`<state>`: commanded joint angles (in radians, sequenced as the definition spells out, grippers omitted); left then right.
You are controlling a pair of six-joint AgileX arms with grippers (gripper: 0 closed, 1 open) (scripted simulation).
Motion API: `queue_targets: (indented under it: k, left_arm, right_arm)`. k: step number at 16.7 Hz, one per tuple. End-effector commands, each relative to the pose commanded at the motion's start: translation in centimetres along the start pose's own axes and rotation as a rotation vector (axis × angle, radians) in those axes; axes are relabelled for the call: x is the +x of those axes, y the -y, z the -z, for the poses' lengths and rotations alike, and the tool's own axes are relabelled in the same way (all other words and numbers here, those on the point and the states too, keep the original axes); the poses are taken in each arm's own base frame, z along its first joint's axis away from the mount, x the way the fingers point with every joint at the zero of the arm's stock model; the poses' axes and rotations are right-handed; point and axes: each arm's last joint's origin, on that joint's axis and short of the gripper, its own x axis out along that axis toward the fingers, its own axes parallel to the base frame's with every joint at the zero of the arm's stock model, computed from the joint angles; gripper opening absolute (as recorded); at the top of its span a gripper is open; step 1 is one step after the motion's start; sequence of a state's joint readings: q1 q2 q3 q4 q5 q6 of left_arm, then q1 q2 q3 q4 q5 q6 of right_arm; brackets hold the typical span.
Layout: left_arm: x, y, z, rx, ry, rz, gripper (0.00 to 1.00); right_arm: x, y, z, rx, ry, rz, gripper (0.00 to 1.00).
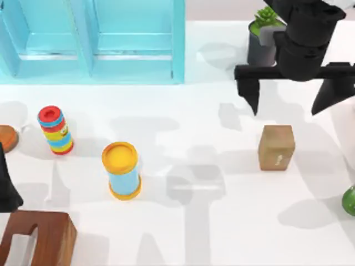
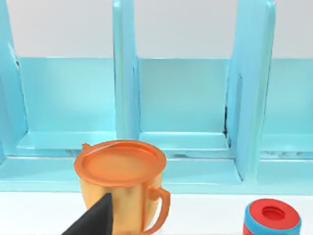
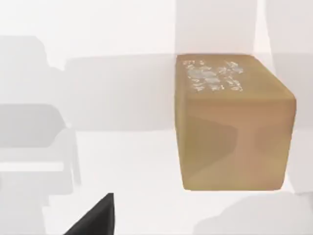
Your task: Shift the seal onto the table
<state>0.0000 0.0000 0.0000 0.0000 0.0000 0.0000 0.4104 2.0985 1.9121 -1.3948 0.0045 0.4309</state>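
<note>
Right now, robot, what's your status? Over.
Right gripper open, above the seal. Seal on the table, untouched. Left gripper parked at left edge. Nothing blocking.

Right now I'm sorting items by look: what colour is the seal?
Light tan wood with a small pale mark on one face; the seal shows best in the right wrist view.

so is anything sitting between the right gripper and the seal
Nothing visible does. In the top view the right gripper, fingers spread open, hangs just beyond the seal, with bare table between them. The potted plant stands behind the gripper, and the yellow-topped cylinder is well off to the left.
</note>
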Motion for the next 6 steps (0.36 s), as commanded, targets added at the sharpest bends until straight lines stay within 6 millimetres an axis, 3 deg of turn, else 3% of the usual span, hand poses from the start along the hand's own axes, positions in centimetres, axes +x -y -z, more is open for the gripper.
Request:
queue_targets:
  k: [3, 6]
  left_arm:
    - [0.0, 0.0, 0.0, 0.0, 0.0, 0.0, 1.0]
    - [0.0, 0.0, 0.0, 0.0, 0.0, 0.0, 1.0]
  right_arm:
    - [-3.6, 0.4, 0.6, 0.002, 0.009, -0.004, 1.0]
    - [-4.5, 0.6, 0.9, 0.003, 0.011, -0.006, 1.0]
